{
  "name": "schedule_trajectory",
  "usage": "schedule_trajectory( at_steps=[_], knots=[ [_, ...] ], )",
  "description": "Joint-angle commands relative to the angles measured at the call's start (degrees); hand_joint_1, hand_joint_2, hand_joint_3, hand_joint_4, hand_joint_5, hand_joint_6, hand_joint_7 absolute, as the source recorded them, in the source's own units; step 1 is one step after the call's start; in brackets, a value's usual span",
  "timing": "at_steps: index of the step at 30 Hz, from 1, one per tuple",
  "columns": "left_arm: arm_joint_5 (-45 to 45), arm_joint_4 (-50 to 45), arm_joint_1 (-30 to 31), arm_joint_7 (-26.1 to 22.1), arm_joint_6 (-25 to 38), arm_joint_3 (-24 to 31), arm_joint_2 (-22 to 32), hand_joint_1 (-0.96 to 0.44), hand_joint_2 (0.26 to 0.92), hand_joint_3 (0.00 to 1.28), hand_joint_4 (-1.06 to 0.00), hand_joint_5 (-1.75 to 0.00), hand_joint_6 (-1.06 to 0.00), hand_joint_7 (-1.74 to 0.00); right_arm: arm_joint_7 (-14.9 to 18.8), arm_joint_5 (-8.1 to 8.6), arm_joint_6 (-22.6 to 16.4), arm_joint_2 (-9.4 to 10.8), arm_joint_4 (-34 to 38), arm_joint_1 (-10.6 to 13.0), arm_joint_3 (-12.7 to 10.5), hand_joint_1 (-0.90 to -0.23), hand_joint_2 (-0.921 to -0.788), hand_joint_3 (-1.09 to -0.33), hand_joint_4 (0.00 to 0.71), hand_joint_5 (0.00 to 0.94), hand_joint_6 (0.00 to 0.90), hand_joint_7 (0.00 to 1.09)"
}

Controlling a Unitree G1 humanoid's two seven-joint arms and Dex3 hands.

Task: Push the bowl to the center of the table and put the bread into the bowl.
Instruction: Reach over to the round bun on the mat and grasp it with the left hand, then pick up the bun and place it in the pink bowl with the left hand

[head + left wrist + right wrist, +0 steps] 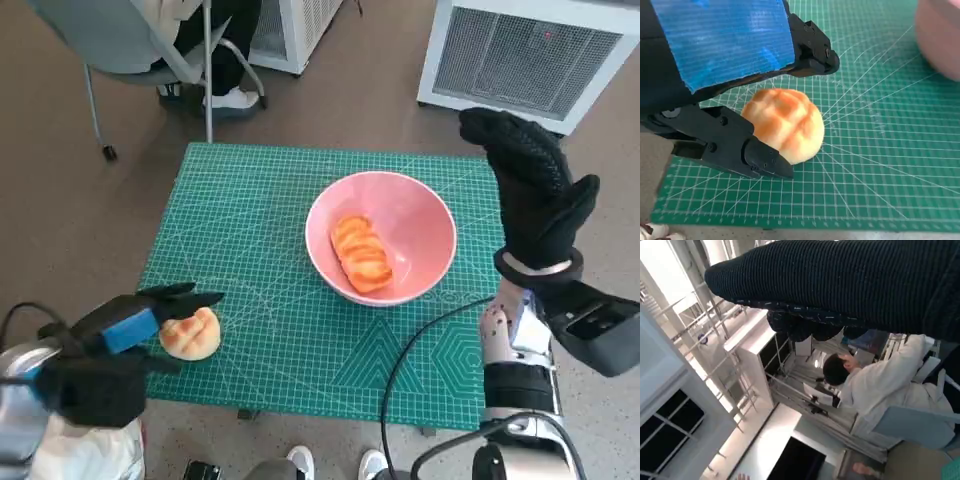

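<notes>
Green cutting mat covers table; chair behind.

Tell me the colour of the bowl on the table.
The bowl is pale pink, clearest in the head view.

bowl blurred, cut by edge
</notes>
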Motion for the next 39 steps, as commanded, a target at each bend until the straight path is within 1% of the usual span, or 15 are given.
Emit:
schedule_trajectory(
  at_steps=[1,6,9,14,15,16,17,18,19,20,22,26,31,34,39],
  knots=[
    [2.4,5.8,-3.3,2.7,-3.1,-2.6,-1.3,-0.14,0.785,0.00,-0.25,-0.01,-0.36,0.00,0.9,0.60,0.8,-0.5,0.0,0.6,-0.3,-0.594,-0.921,-0.747,0.351,0.002,0.337,0.13],
    [5.1,11.1,-5.7,5.4,-4.2,-5.0,-2.2,-0.14,0.794,0.01,-0.30,-0.02,-0.38,-0.01,1.4,0.80,1.1,-0.6,0.1,0.5,-0.5,-0.595,-0.921,-0.747,0.352,0.002,0.338,0.13],
    [6.8,12.8,-6.5,7.1,-3.4,-6.0,-2.6,-0.12,0.811,0.01,-0.35,-0.03,-0.41,-0.02,1.5,0.84,1.2,-0.5,0.0,0.5,-0.6,-0.596,-0.921,-0.746,0.352,0.002,0.339,0.13],
    [8.4,14.1,-7.0,9.3,-2.5,-6.6,-2.8,-0.06,0.872,0.02,-0.56,-0.06,-0.58,-0.06,1.6,0.78,1.1,-0.5,0.1,0.6,-0.8,-0.599,-0.921,-0.743,0.353,0.002,0.340,0.12],
    [8.5,14.4,-7.2,10.0,-2.8,-6.5,-2.9,-0.04,0.886,0.02,-0.61,-0.07,-0.62,-0.08,1.5,0.73,1.1,-0.5,0.1,0.6,-0.8,-0.599,-0.921,-0.742,0.353,0.002,0.341,0.12],
    [8.5,14.6,-7.3,10.8,-3.5,-6.4,-2.9,-0.03,0.893,0.04,-0.62,-0.31,-0.62,-0.29,1.5,0.69,1.1,-0.5,0.2,0.6,-0.8,-0.598,-0.921,-0.742,0.353,0.002,0.341,0.12],
    [8.5,14.8,-7.5,11.4,-4.0,-6.3,-2.8,-0.02,0.903,0.08,-0.59,-0.69,-0.60,-0.60,1.5,0.66,1.1,-0.5,0.2,0.6,-0.9,-0.598,-0.921,-0.742,0.353,0.002,0.341,0.12],
    [8.4,15.0,-7.6,11.8,-4.4,-6.4,-2.8,-0.01,0.909,0.10,-0.58,-0.95,-0.60,-0.78,1.5,0.63,1.1,-0.5,0.2,0.6,-0.9,-0.597,-0.921,-0.742,0.353,0.002,0.341,0.12],
    [8.2,15.0,-7.7,12.2,-4.9,-6.2,-2.6,-0.01,0.911,0.11,-0.58,-1.04,-0.60,-0.84,1.4,0.60,1.1,-0.4,0.2,0.6,-0.9,-0.597,-0.921,-0.742,0.353,0.002,0.341,0.12],
    [7.4,14.6,-7.8,12.4,-5.9,-5.8,-2.4,-0.01,0.915,0.10,-0.58,-1.17,-0.64,-0.88,1.3,0.50,1.0,-0.4,0.2,0.7,-0.9,-0.597,-0.921,-0.742,0.353,0.001,0.342,0.12],
    [6.4,14.3,-8.0,12.7,-7.2,-5.4,-2.1,0.00,0.916,0.10,-0.56,-1.34,-0.70,-0.90,1.2,0.36,0.9,-0.3,0.1,0.7,-0.8,-0.596,-0.921,-0.742,0.353,0.001,0.342,0.12],
    [3.5,13.1,-9.5,12.0,-9.6,-3.8,-1.7,0.00,0.919,0.09,-0.56,-1.40,-0.73,-0.92,0.9,0.02,0.6,-0.3,0.0,0.8,-0.9,-0.596,-0.921,-0.742,0.353,0.001,0.343,0.12],
    [0.9,11.2,-11.8,11.6,-11.0,-2.1,-1.6,0.00,0.919,0.08,-0.59,-1.32,-0.71,-1.02,0.7,-0.20,0.4,-0.2,0.4,0.8,-1.0,-0.596,-0.921,-0.741,0.353,0.001,0.344,0.12],
    [-0.8,8.6,-14.0,11.3,-10.3,-0.9,-2.1,0.00,0.919,0.08,-0.60,-1.26,-0.70,-1.09,0.7,-0.23,0.2,-0.3,0.8,0.6,-1.1,-0.597,-0.921,-0.742,0.353,0.001,0.344,0.11],
    [-2.0,5.6,-18.5,11.9,-8.8,0.1,-3.4,0.00,0.920,0.06,-0.63,-1.20,-0.71,-1.11,0.5,-0.44,-0.2,-0.3,1.4,0.2,-1.2,-0.598,-0.921,-0.742,0.353,0.001,0.345,0.11]
  ],
)
